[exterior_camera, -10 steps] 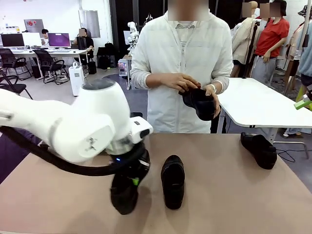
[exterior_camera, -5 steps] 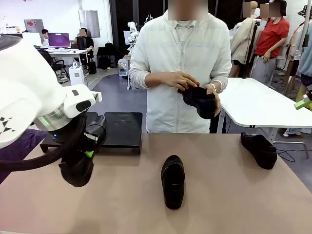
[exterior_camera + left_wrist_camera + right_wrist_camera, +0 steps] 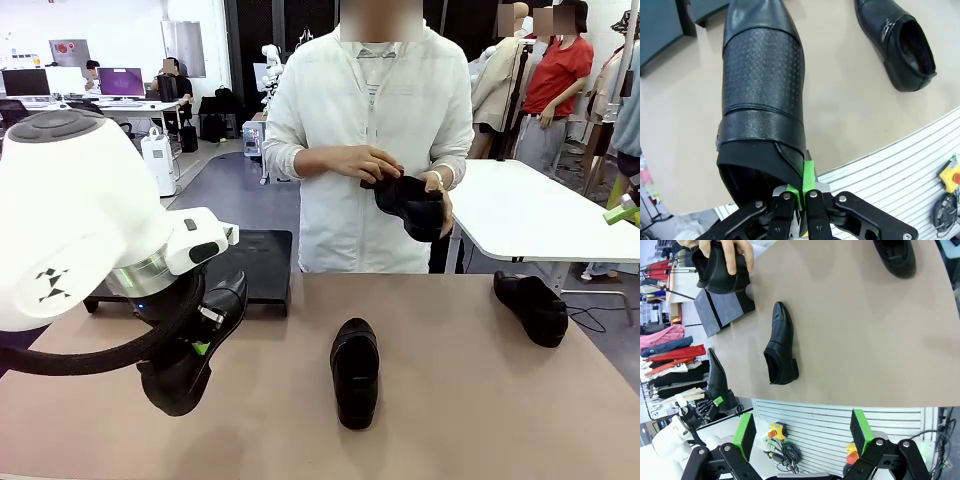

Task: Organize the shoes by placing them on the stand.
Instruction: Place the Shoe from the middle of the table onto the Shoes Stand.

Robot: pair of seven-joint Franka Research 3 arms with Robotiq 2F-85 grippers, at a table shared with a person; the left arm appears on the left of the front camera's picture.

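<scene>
Shoes occupy four spots in the front view. The held shoe hangs tilted and toe-up at eight o'clock, with the left gripper pinched tight on its heel rim. The middle shoe lies flat at six o'clock, and the right-hand shoe rests at three o'clock near the table's edge. The fourth shoe is up at one o'clock in the person's hands. The stand sits at nine o'clock along the far edge, partly behind the white left arm. In the left wrist view, the left gripper at six o'clock has its fingers together on the back collar of the held shoe, whose toe points to twelve o'clock. The middle shoe lies well apart at two o'clock and a corner of the stand shows at eleven o'clock. In the right wrist view, the right gripper at six o'clock has its fingers spread wide with nothing between them. The middle shoe lies near the centre and the right-hand shoe at one o'clock. The fourth shoe is at eleven o'clock, just beside the stand at ten. The held shoe is at eight o'clock.
</scene>
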